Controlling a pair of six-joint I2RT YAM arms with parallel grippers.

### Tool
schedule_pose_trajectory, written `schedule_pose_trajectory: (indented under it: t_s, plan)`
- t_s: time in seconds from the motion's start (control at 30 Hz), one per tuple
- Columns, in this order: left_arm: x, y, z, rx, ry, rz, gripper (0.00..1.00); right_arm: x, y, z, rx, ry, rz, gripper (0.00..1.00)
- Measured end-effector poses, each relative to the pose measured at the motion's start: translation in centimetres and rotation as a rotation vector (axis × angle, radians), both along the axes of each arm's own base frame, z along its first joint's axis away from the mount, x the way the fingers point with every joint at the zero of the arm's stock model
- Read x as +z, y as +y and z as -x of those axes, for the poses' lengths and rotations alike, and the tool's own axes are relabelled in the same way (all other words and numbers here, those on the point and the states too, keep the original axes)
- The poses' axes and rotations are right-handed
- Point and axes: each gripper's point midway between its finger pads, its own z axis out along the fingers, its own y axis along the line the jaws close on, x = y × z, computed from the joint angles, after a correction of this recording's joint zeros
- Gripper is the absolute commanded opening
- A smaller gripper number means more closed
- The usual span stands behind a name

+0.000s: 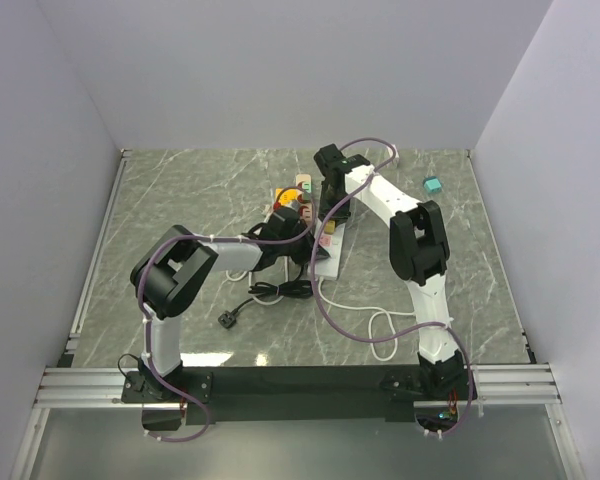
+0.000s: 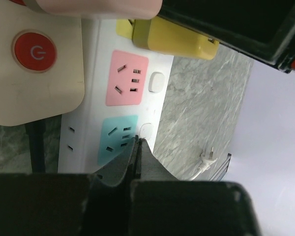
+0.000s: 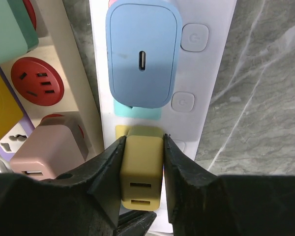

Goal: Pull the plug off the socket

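A yellow plug point(image 3: 141, 172) with two USB slots sits in the yellow socket of a white power strip point(image 3: 216, 73). My right gripper point(image 3: 143, 142) is shut on the yellow plug, one finger against each side. The same plug point(image 2: 172, 39) shows at the top of the left wrist view, under the dark right gripper. My left gripper point(image 2: 137, 142) is shut and empty. Its tips rest on the strip point(image 2: 91, 73) by the teal socket point(image 2: 115, 135). In the top view both grippers meet over the strip point(image 1: 330, 255) at mid-table.
A blue plug point(image 3: 142, 54) sits in the strip just beyond the yellow one. A second strip alongside carries a pink plug point(image 3: 51, 145) and red sockets point(image 3: 39, 81). Loose black point(image 1: 230, 318) and white point(image 2: 206, 157) plugs with cables lie nearby. A teal block point(image 1: 433, 184) lies far right.
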Motion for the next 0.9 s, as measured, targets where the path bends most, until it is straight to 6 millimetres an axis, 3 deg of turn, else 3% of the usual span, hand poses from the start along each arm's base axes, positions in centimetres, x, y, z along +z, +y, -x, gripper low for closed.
schedule_pose_trajectory:
  t_s: [0.27,0.9]
  plan:
    - [0.3,0.2,-0.5,0.014,0.029,-0.058,0.0,0.0,0.0,0.1,0.002,-0.006,-0.004,0.0]
    - [0.0,-0.1,-4.2,0.082,0.025,-0.153,0.0,0.2,0.2,0.2,0.027,-0.006,-0.014,0.0]
